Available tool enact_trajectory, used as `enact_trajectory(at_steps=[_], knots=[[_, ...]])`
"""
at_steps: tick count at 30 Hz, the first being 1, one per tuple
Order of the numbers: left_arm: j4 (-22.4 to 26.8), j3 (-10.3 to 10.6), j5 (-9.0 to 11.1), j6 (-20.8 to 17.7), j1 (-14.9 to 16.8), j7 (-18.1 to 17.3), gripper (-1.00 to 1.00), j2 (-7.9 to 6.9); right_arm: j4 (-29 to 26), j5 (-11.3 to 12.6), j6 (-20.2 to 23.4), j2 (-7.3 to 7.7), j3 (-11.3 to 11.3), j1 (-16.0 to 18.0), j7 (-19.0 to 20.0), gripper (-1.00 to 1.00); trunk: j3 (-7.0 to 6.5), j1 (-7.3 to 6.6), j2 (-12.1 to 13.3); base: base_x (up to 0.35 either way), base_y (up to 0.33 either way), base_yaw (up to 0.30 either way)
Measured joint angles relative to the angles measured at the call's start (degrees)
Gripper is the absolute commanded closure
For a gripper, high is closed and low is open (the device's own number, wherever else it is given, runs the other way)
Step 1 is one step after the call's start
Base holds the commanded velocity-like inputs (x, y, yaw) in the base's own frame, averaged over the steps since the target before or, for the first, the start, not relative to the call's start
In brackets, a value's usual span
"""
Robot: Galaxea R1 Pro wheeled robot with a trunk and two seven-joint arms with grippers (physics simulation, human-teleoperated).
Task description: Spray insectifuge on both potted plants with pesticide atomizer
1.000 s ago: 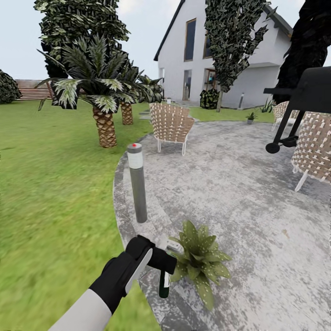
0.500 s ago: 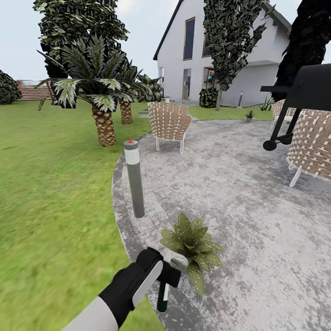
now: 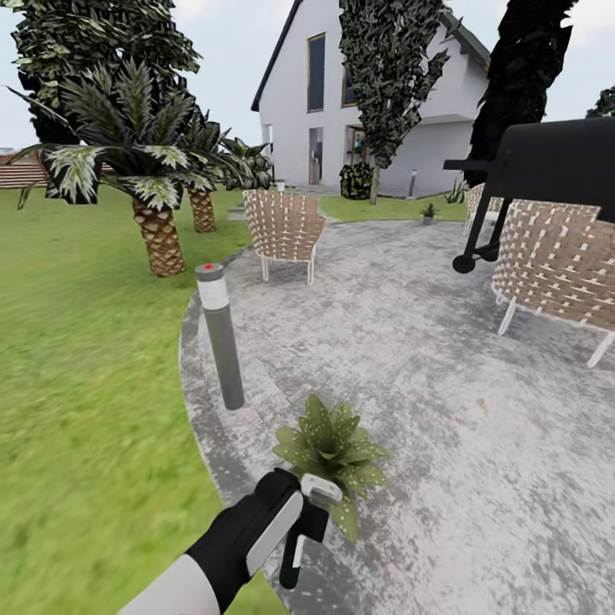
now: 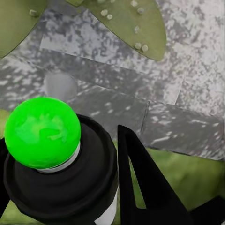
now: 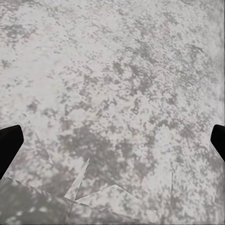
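My left gripper (image 3: 301,515) is shut on the pesticide atomizer (image 3: 291,555), whose dark body hangs down and whose whitish head (image 3: 321,489) points at a potted plant (image 3: 330,446). That plant is a low rosette of speckled green leaves on the patio edge, touching the head in the picture. In the left wrist view, the atomizer (image 4: 61,178) shows as a dark round body with a green knob, held between black fingers (image 4: 140,183), with speckled leaves (image 4: 131,26) beyond. A second small potted plant (image 3: 430,210) stands far back. My right gripper (image 5: 112,140) hangs open over paving.
A grey bollard lamp (image 3: 220,337) stands on the patio rim behind the plant. Wicker seats (image 3: 284,226) (image 3: 555,260) and a black grill (image 3: 555,158) stand on the paved patio (image 3: 444,384). Lawn (image 3: 77,384) and palms (image 3: 145,171) lie to the left.
The whole picture has shifted left and nearer, so the camera moved. The left gripper still holds the atomizer, now closer against the plant's near leaves.
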State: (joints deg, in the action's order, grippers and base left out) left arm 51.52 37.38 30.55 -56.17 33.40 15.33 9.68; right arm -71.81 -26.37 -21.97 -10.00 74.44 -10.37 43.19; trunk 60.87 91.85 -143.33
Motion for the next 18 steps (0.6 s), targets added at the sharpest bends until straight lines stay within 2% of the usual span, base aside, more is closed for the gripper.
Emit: enact_trajectory(at_steps=[1,3,6,10,15,16,17,18], knots=[[-0.14,-0.01,2.42,0.00,0.00,2.31,1.00,-0.01,0.00,0.00,-0.01,0.00,0.00,0.00,-0.01,-1.00,0.00,0.00,0.00,0.000,0.000,-0.185],[-0.19,-0.04,3.43,0.01,0.00,3.22,1.00,-0.15,0.00,0.00,-0.33,0.00,0.00,0.00,0.03,-1.00,0.00,0.00,0.00,0.000,0.000,-0.057],[0.58,-0.04,3.72,0.07,0.04,3.38,1.00,-0.19,0.00,0.00,-1.16,0.00,0.03,0.00,0.05,-1.00,0.00,0.00,0.00,0.059,0.000,-0.008],[0.17,-0.33,3.70,-0.40,0.23,3.33,1.00,-0.26,0.00,0.00,-1.23,0.00,0.09,0.00,0.18,-1.00,0.00,0.00,0.00,0.257,0.000,0.000],[0.57,-0.87,3.50,-1.17,0.38,3.23,1.00,-0.45,0.00,0.00,-1.23,0.00,0.09,0.00,0.08,-1.00,0.00,0.00,0.00,0.039,0.000,0.000],[0.62,-4.01,2.96,-3.01,0.52,3.23,1.00,-0.52,0.00,0.00,-1.23,0.00,0.09,0.00,0.06,-1.00,0.00,0.00,0.00,0.002,0.000,0.000],[0.80,-8.79,2.47,-3.83,0.59,3.35,1.00,-0.65,0.00,0.00,-1.23,0.00,0.09,0.00,0.06,-1.00,0.00,0.00,0.00,0.000,0.000,0.000],[0.94,-11.99,2.39,-3.83,0.61,3.54,1.00,-0.74,0.00,0.00,-1.23,0.00,0.09,0.00,0.06,-1.00,0.00,0.00,0.00,0.000,0.000,0.000]])
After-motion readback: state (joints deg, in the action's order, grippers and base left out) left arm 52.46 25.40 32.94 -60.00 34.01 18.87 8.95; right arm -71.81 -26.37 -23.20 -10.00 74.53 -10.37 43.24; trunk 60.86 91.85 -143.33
